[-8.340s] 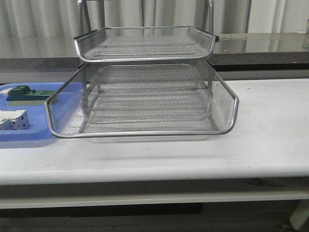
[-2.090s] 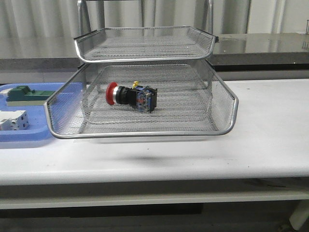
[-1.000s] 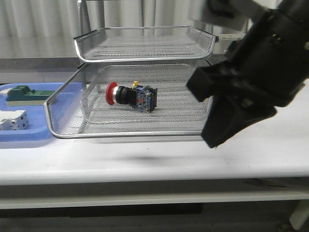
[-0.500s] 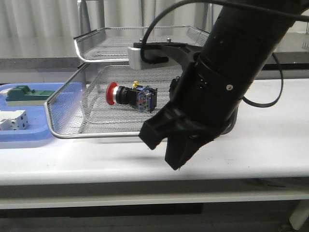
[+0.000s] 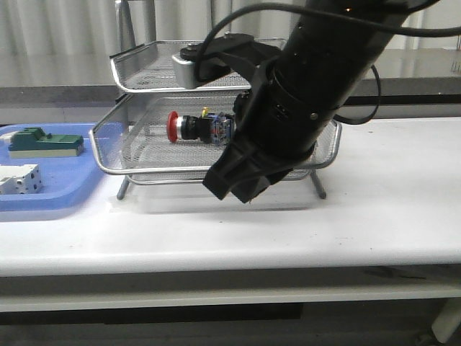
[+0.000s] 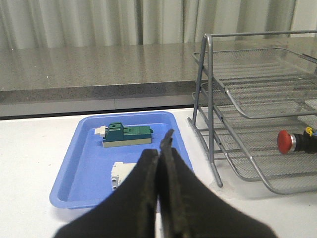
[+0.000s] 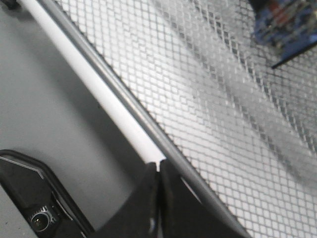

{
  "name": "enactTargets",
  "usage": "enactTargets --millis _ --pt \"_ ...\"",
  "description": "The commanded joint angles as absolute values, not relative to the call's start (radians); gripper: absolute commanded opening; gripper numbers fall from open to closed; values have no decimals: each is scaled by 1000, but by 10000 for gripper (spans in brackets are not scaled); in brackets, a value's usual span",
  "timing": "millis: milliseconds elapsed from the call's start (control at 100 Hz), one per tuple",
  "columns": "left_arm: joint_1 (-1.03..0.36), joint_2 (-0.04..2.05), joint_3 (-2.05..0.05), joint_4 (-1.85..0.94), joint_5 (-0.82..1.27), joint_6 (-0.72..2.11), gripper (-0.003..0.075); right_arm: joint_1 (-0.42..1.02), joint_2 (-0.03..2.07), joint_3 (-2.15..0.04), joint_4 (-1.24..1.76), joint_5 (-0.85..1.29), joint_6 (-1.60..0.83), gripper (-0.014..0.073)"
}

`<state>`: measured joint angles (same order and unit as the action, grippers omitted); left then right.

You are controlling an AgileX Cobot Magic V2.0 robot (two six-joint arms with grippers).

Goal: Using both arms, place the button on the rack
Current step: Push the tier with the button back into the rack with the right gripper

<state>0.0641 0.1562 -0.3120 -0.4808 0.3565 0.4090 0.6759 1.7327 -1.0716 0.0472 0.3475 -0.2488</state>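
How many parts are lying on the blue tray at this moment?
2. A green block lies toward the far end of the blue tray, and a white-grey terminal block lies nearer, partly behind the left fingers, which may hide more.

No words, numbers or signs can be read anywhere; the button (image 5: 201, 127) has a bluish end with small marks on it, but they are too tiny and blurry to make out.
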Motion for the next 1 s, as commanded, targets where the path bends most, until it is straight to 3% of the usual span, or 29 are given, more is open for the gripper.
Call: enactTargets --millis 0,350,990 --pt "67 168 -340 -498 281 399 -20 643 1721 -1135 15 260 -255 -60" --pt "67 168 -340 -498 281 399 -20 549 1845 -1293 -11 282 -255 -60" --pt "67 168 -340 -498 281 399 -20 526 1773 -1328 32 429 -253 -60"
